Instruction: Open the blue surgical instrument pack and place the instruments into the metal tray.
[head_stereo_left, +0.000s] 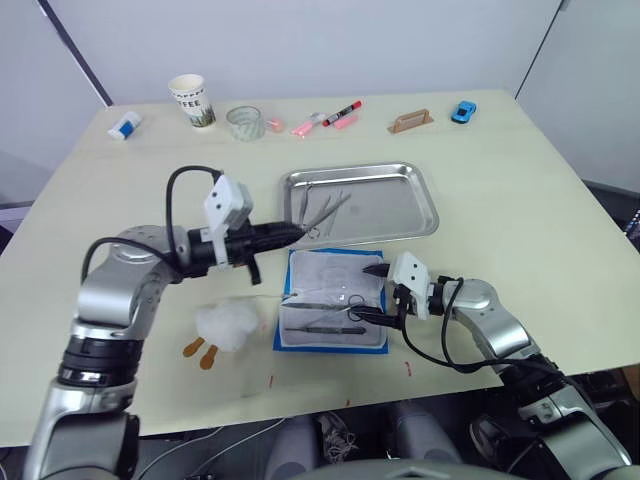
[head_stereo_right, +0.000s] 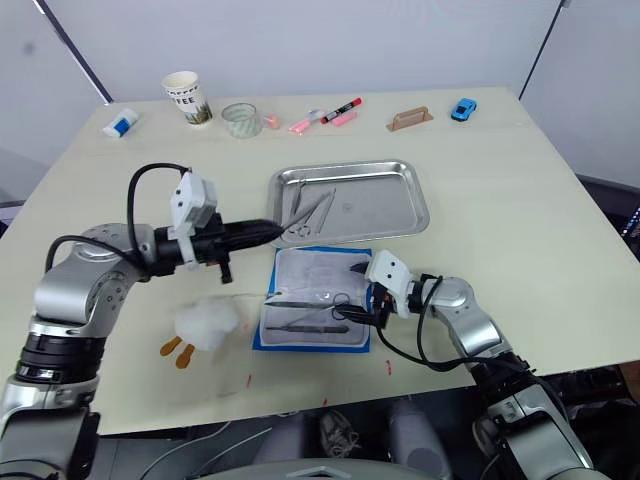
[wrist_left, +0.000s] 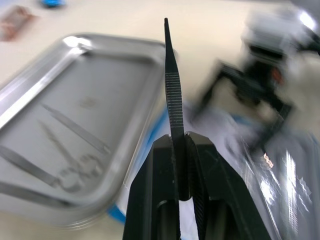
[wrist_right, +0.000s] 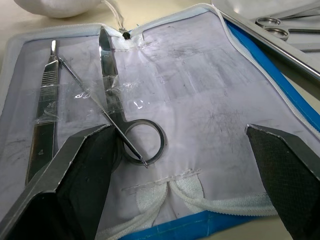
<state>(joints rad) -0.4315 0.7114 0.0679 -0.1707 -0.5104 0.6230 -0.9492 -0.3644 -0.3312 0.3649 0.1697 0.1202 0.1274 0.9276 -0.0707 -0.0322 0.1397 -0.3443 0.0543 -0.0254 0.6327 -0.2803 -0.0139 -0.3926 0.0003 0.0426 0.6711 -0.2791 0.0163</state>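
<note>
Lying near the table's front edge, a white plush toy (head_stereo_left: 226, 325) sits at the far left, just left of the blue surgical instrument pack (head_stereo_left: 333, 302), which lies spread open like a book, its pale lining up. Above the toy, the left gripper (head_stereo_left: 292, 232) reaches toward the metal tray (head_stereo_left: 361, 202), its black fingers (wrist_left: 210, 190) pressed tight on a slim ridged tweezers (wrist_left: 174, 110) whose tip points over the tray's near rim. Several instruments (head_stereo_left: 322, 212) already rest in the tray's left half, among them ring-handled scissors (wrist_left: 75, 175). Inside the pack, a flat-handled tool (wrist_right: 42, 120), scissors with a ring handle (wrist_right: 142, 140) and a thin probe (wrist_right: 100, 107) remain under clear straps. At the pack's right edge, the right gripper (head_stereo_left: 378, 292) hovers low with its fingers (wrist_right: 80, 185) spread wide, holding nothing. Beyond the tray, a paper cup (head_stereo_left: 193, 101), markers (head_stereo_left: 335, 115) and a blue toy car (head_stereo_left: 463, 111) line the table's far side.
</note>
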